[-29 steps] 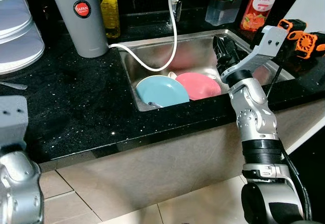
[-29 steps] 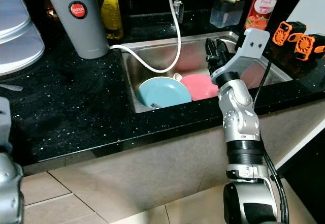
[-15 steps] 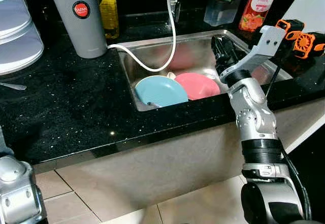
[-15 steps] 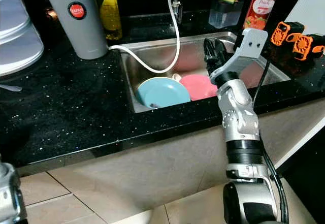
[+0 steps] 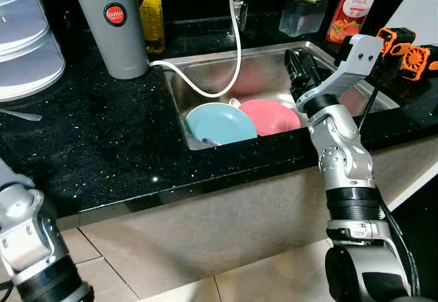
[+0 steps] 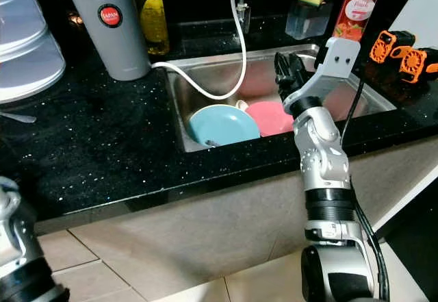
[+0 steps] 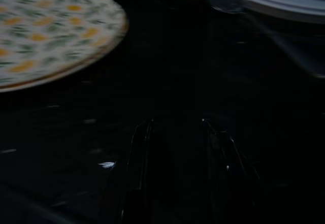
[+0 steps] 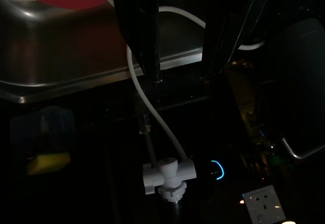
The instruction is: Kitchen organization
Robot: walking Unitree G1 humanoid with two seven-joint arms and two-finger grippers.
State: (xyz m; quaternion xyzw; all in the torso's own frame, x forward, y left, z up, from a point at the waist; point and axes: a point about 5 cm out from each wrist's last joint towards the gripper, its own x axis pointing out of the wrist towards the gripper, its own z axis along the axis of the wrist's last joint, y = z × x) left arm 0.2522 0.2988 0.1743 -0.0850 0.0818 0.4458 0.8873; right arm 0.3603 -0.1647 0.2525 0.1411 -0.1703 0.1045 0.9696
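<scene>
Two plates unmoved; your left arm has dropped lower.
Right gripper (image 5: 299, 69) fingers spread, empty, over the sink (image 5: 274, 59) edge.

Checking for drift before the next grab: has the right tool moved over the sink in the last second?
No. The right tool keeps its place above the sink's right half, beside the pink plate.

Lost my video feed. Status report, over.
Right gripper open, empty, above sink. Left arm low, moving. Blue plate, pink plate in sink. White hose dangles in.
</scene>
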